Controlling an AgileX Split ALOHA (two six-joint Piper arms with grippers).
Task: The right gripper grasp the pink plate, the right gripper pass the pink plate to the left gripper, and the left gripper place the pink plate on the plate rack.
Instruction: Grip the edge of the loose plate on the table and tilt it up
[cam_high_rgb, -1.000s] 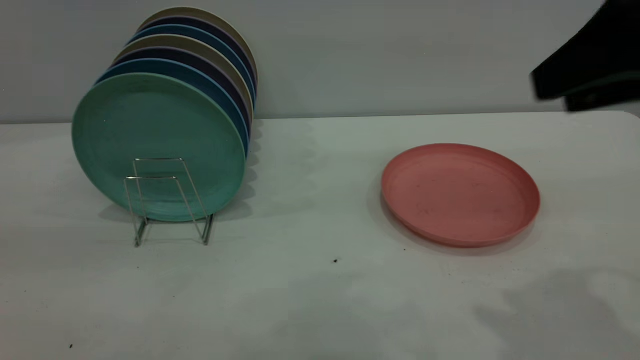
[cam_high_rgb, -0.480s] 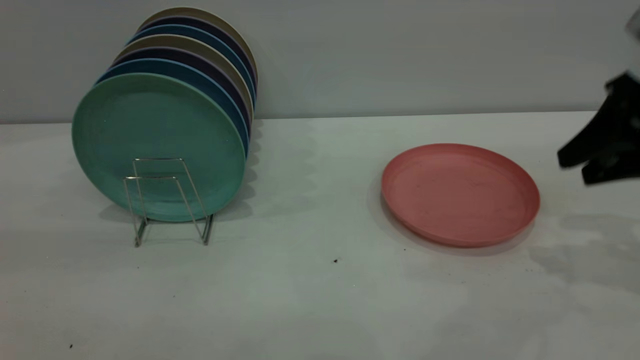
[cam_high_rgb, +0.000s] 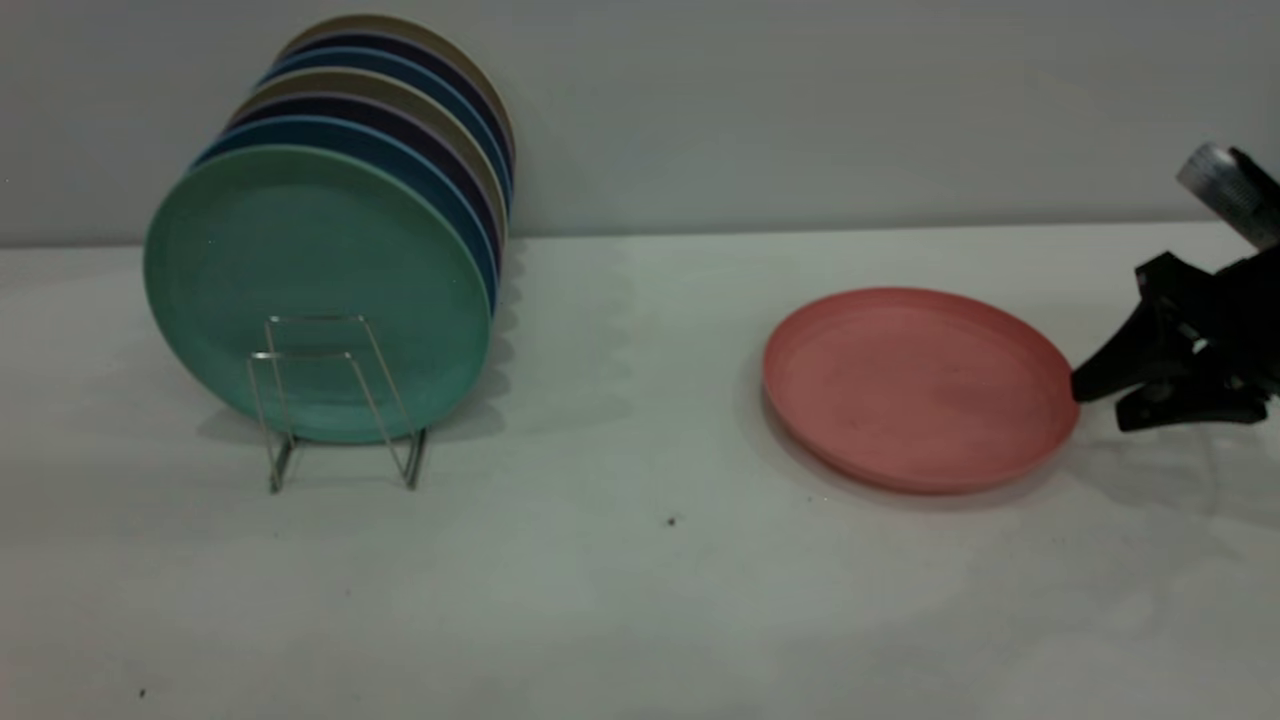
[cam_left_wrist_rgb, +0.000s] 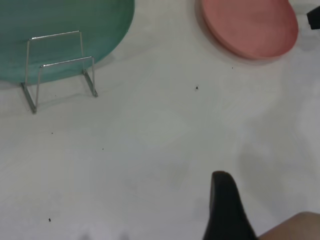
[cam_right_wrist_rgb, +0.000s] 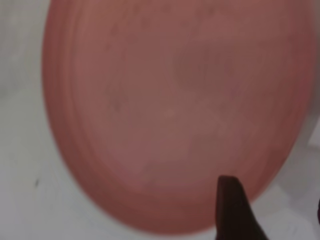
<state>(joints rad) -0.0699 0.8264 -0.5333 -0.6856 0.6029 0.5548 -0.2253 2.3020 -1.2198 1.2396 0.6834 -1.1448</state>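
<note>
From the exterior view, the pink plate (cam_high_rgb: 920, 388) lies flat on the white table (cam_high_rgb: 640, 580), well apart from the plate rack (cam_high_rgb: 335, 400) with its standing teal-green plate (cam_high_rgb: 315, 290), while the right gripper (cam_high_rgb: 1095, 400) sits just beside the plate's right rim, fingers spread. The left wrist view shows one finger of the left gripper (cam_left_wrist_rgb: 226, 207) above bare table; I cannot tell its state. The right wrist view fills with the plate, one fingertip (cam_right_wrist_rgb: 231, 205) over its rim.

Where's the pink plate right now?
In the exterior view, the pink plate lies flat on the table's right side, the right gripper open at its right rim.
</note>
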